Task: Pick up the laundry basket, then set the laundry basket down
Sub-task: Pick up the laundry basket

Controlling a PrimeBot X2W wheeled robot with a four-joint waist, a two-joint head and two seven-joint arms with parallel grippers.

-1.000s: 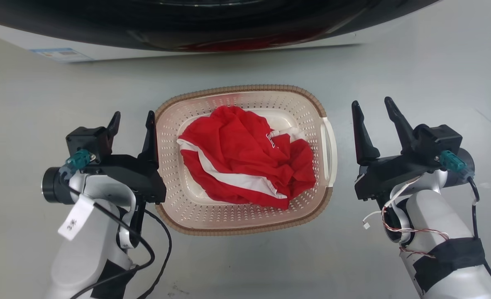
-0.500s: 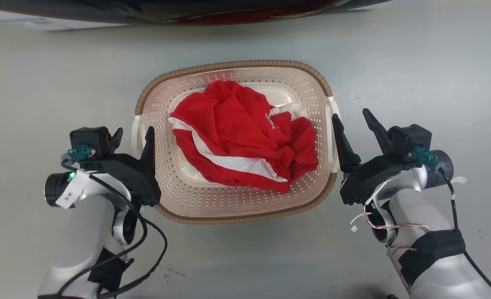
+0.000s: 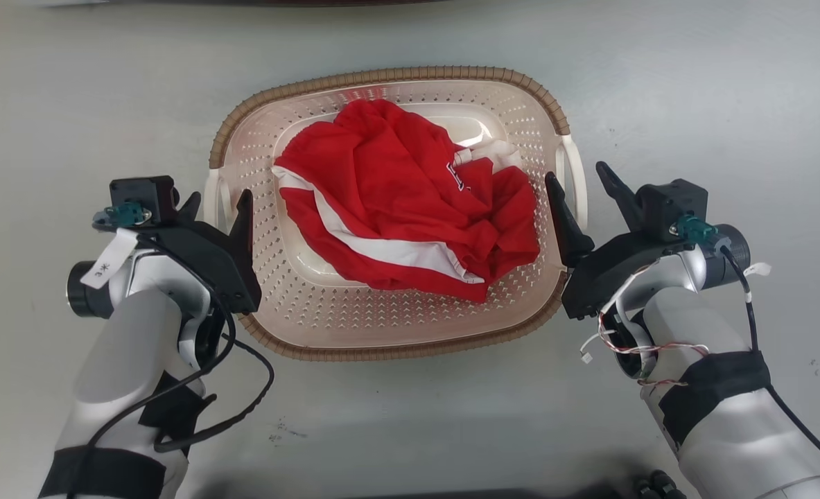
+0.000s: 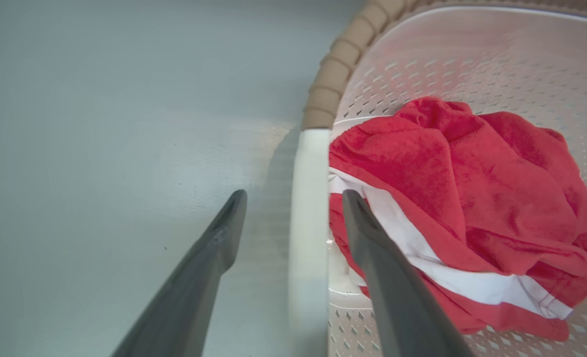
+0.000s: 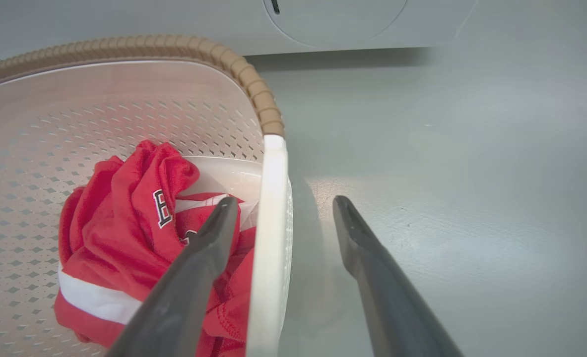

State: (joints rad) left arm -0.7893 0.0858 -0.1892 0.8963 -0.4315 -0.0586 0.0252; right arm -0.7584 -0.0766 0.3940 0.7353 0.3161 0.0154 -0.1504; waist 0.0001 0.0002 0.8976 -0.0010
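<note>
The laundry basket [image 3: 389,75], cream-white and perforated with a brown woven-look rim, stands on the grey floor in the head view. A crumpled red garment with white stripes [image 3: 410,208] lies inside it. My left gripper [image 3: 217,206] is open and straddles the basket's white left handle [image 4: 309,198], one finger inside the basket and one outside. My right gripper [image 3: 576,173] is also open and straddles the white right handle [image 5: 271,223] the same way. Neither pair of fingers presses the handle.
A washing machine's white front [image 5: 333,20] rises just beyond the basket. Grey floor [image 3: 694,83] lies on both sides of the basket and in front of it. A dark cable [image 3: 243,409] hangs from my left arm.
The head camera has dipped, so the whole picture slid and the basket looks nearer. Both grippers have closed in on the basket sides, and each now has a handle between its open fingers.
</note>
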